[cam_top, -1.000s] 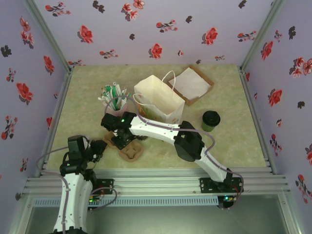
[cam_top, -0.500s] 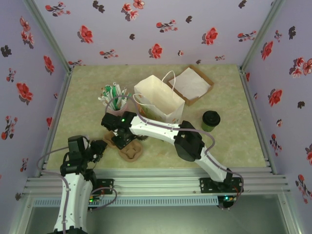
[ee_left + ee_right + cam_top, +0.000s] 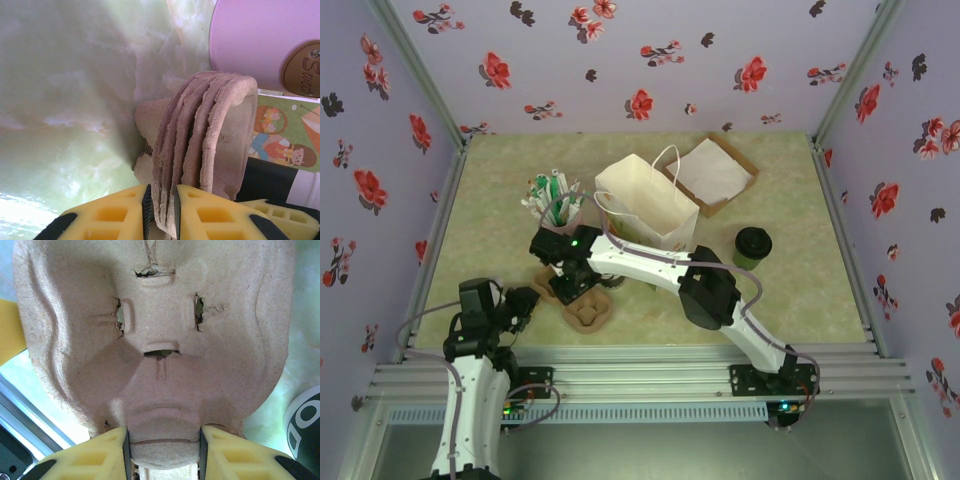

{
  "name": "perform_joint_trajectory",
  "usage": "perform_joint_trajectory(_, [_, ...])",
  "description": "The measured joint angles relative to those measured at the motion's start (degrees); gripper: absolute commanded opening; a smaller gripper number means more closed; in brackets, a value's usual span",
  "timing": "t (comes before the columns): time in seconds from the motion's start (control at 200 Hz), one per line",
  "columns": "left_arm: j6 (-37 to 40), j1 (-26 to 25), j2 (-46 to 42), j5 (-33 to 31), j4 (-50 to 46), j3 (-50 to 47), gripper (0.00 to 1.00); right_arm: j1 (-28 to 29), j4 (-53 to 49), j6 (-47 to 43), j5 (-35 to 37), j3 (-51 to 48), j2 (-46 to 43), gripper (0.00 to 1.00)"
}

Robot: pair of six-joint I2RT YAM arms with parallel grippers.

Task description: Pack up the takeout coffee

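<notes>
Two sets of jaws are clamped on the same stack of pulp carriers (image 3: pixel 586 312) at the front left of the desk (image 3: pixel 800 290). The left gripper (image 3: pixel 161 206) pinches the stack's layered edge. The right gripper (image 3: pixel 162 452) is closed on the narrow middle of a carrier.

Hardly anything has moved since a second ago. The right arm's wrist has stayed still, and the carriers lie almost where they were.

The takeout coffee (image 3: pixel 752 246) stands upright with its lid on, just right of the paper bag (image 3: pixel 645 205). It is well apart from both grippers and has not moved.

The pink cup's round brown label (image 3: pixel 302 70) carries cursive writing beginning with "S", cut off at the edge of the view. The bag's print shows a cartoon child, with no words I can read.
</notes>
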Motion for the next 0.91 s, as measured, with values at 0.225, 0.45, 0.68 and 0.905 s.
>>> perform_joint_trajectory(0.225, [0.20, 0.37, 0.00, -0.02, -0.35, 0.00, 0.21, 0.00, 0.00, 0.17, -0.37, 0.00, -0.09, 0.36])
perform_joint_trajectory(0.45, [0.20, 0.39, -2.47, 0.02, -2.08, 0.15, 0.21, 0.02, 0.04, 0.42, -0.39, -0.07, -0.17, 0.36])
perform_joint_trajectory(0.68, [0.15, 0.79, -5.68, 0.02, -7.52, 4.46, 0.15, 0.02, 0.48, 0.57, -0.61, -0.61, -0.94, 0.36])
perform_joint_trajectory(0.905, [-0.04, 0.81, -5.25, 0.31, -8.00, 8.55, 0.29, 0.02, 0.72, 0.57, -0.81, -0.70, -0.94, 0.36])
